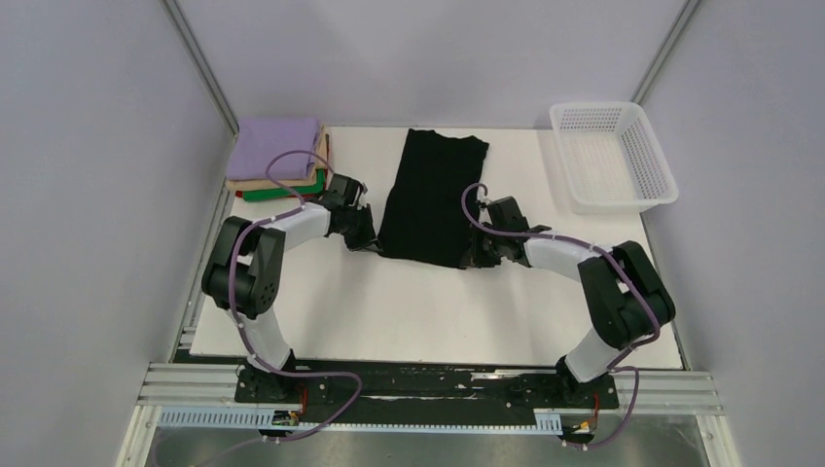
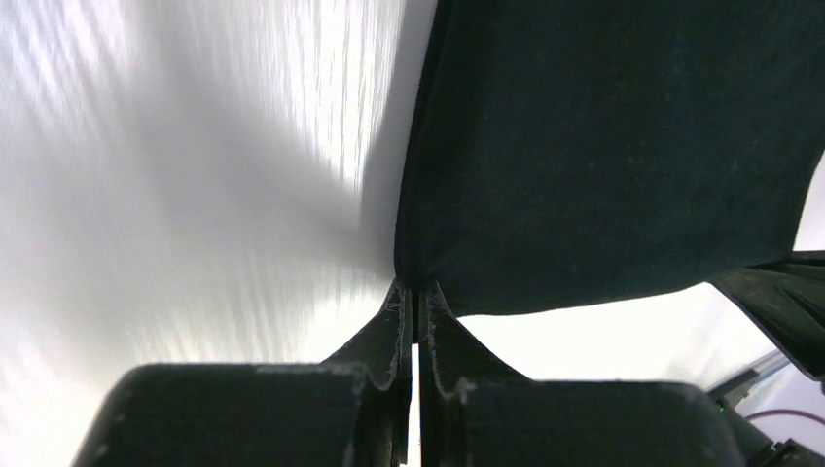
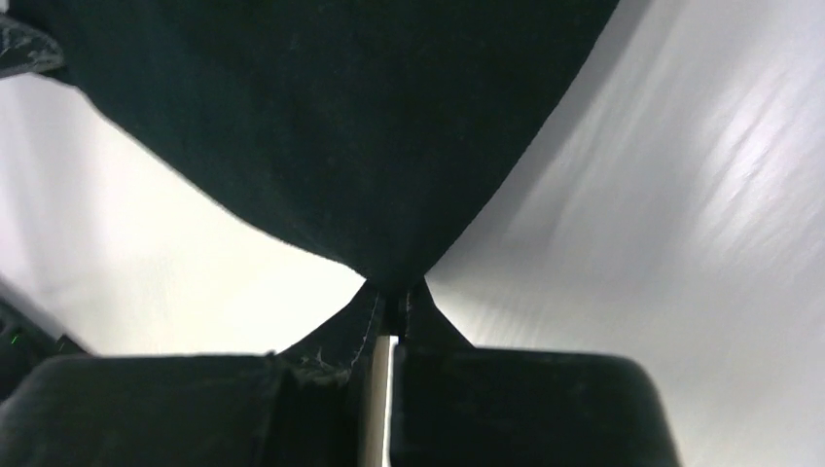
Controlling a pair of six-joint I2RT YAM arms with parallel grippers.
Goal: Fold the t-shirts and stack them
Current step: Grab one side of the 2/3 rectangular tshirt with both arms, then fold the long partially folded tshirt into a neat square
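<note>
A black t-shirt [image 1: 430, 199] lies as a long folded strip in the middle of the white table, running from near to far. My left gripper [image 1: 366, 240] is shut on its near left corner; in the left wrist view [image 2: 414, 288] the cloth [image 2: 603, 146] is pinched at the fingertips. My right gripper [image 1: 474, 259] is shut on its near right corner; the right wrist view [image 3: 394, 292] shows the black cloth [image 3: 331, 117] caught between the tips. A stack of folded shirts [image 1: 277, 161], lavender on top with tan, red and green below, sits at the far left.
A white mesh basket [image 1: 613, 156] stands empty at the far right corner. The white table [image 1: 409, 311] has grey walls on three sides. Both arms reach inward over the middle of the table.
</note>
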